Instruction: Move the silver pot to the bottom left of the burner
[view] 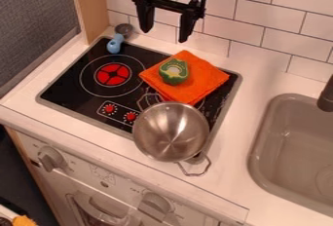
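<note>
My gripper (165,31) hangs at the top of the view, above the back of the stove, its two fingers spread apart with nothing between them. The silver pot (170,131) is well below it in the view, empty, with one wire handle toward the back and one toward the front right. It overlaps the front right part of the black stovetop and the white counter edge. The red burner (113,74) lies on the left part of the stovetop, left of and behind the pot.
An orange cloth (209,80) lies behind the pot, with a green object (174,71) on it. A blue-handled scoop (115,44) rests at the stovetop's back left corner. The sink (257,159) is at the right, and a tiled wall (247,18) stands behind.
</note>
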You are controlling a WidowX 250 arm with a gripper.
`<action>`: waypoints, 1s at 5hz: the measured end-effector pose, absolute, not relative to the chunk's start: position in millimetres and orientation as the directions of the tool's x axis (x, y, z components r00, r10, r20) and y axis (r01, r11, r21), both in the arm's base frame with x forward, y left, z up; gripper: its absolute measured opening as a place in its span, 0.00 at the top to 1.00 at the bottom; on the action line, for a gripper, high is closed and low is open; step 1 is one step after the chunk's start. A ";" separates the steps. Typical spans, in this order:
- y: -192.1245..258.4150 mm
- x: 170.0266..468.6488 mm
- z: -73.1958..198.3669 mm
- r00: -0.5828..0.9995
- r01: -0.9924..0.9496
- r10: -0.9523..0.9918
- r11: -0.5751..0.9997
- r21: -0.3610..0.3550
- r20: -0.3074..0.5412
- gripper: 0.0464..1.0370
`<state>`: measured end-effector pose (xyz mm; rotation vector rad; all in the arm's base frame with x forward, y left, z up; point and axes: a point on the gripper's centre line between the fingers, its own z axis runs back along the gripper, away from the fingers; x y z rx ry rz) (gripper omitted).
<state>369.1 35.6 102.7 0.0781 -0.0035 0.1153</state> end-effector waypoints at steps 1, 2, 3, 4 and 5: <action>34.0 362.1 84.6 0.992 -0.117 0.120 0.990 0.073 -0.040 0.04; 26.6 326.0 75.5 0.993 -0.099 0.101 0.994 0.041 -0.061 0.04; 33.3 293.5 89.9 0.993 -0.120 0.120 0.993 -0.007 -0.005 0.04; 40.0 254.9 94.7 0.994 -0.112 0.113 0.994 -0.013 0.016 0.04; 40.7 235.3 65.0 0.997 -0.082 0.082 0.997 0.003 -0.008 0.04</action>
